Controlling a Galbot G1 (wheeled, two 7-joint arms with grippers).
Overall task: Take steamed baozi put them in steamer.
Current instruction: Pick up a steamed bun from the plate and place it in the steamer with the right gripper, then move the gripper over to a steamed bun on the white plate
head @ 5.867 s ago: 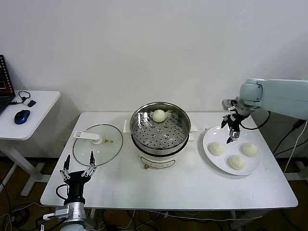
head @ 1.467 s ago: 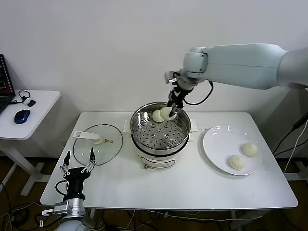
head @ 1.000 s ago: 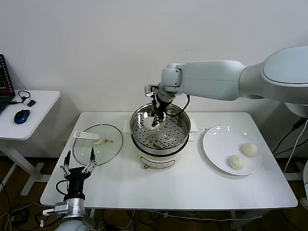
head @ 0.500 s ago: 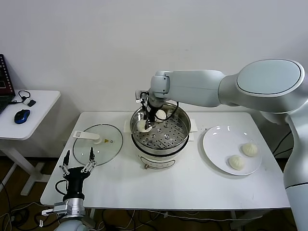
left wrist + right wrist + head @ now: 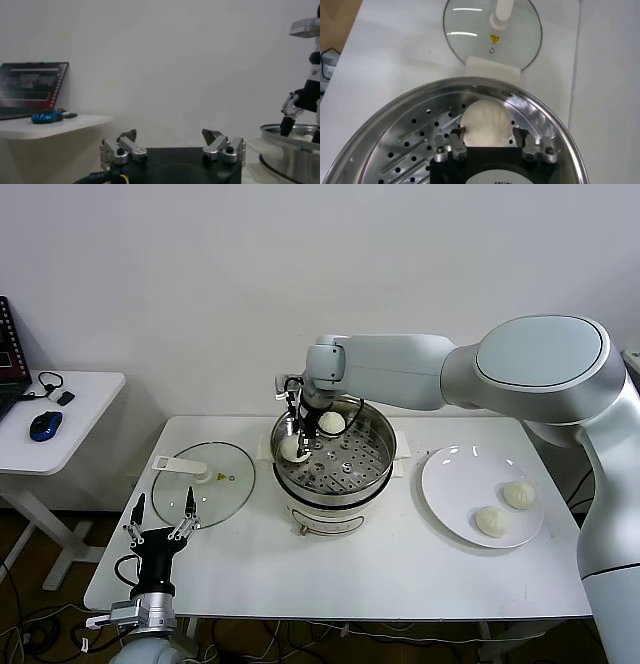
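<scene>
Counting buns, we find two on the steamer's tray and two left on the plate. Our right pincer stands spread around the second bun, which rests dome up between its tips, round with no long axis. Our left pincer waits spread above the bench

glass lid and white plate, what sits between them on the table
The steamer stands between the glass lid and the white plate, two baozi on its perforated tray, seen in the head view.
</scene>
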